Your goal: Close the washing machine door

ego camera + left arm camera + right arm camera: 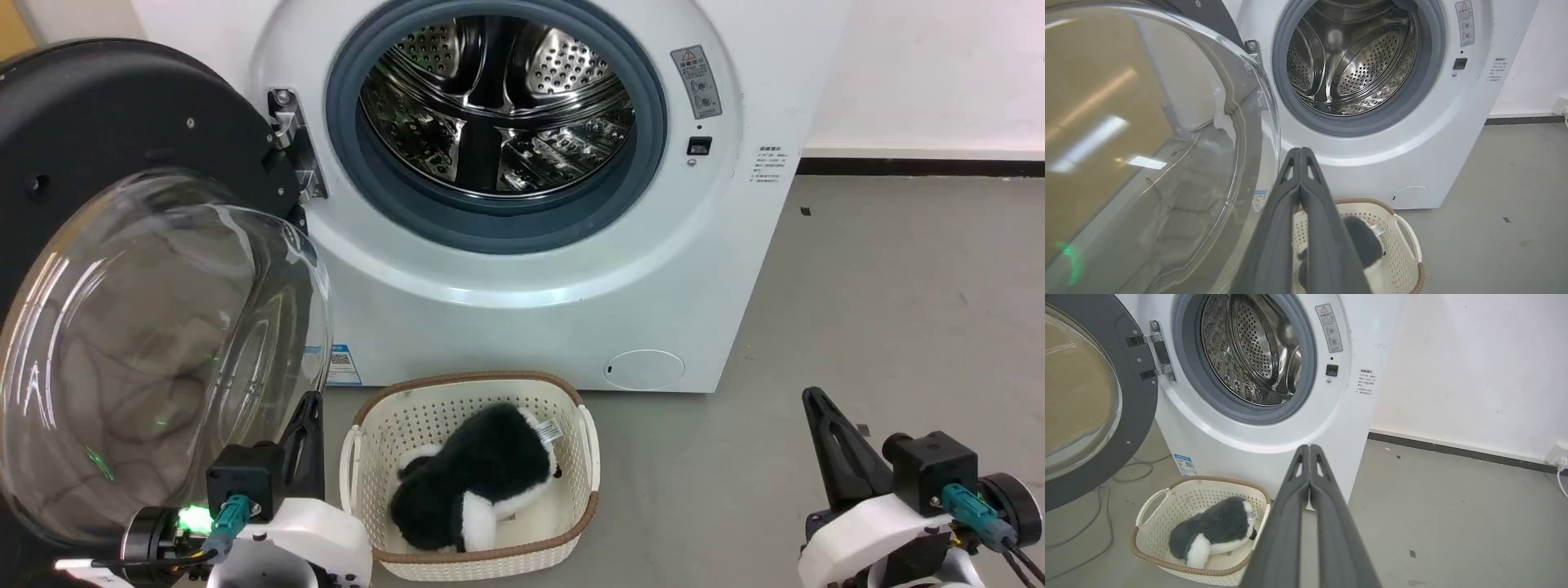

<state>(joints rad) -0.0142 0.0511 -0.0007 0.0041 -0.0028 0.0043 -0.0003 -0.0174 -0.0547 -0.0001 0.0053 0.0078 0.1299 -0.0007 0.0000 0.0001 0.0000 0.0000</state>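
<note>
Round glossy black glass-bowled door (pixel 155 327) wide open; left fingers (pixel 1286 204), right fingers (pixel 1290 514) pressed together. Next, likely: push it shut.

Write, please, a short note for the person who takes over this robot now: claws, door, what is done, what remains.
Left claw: shut, empty, low beside the bulging glass of the washing machine door; contact cannot be told.
Right claw: shut, empty, low at the right, apart from everything.
The door is swung wide open on its hinge at the left of the washing machine; the drum looks empty.
On the floor in front: basket with a plush toy.
Done: nothing yet. Left: push the door shut until it latches.
</note>
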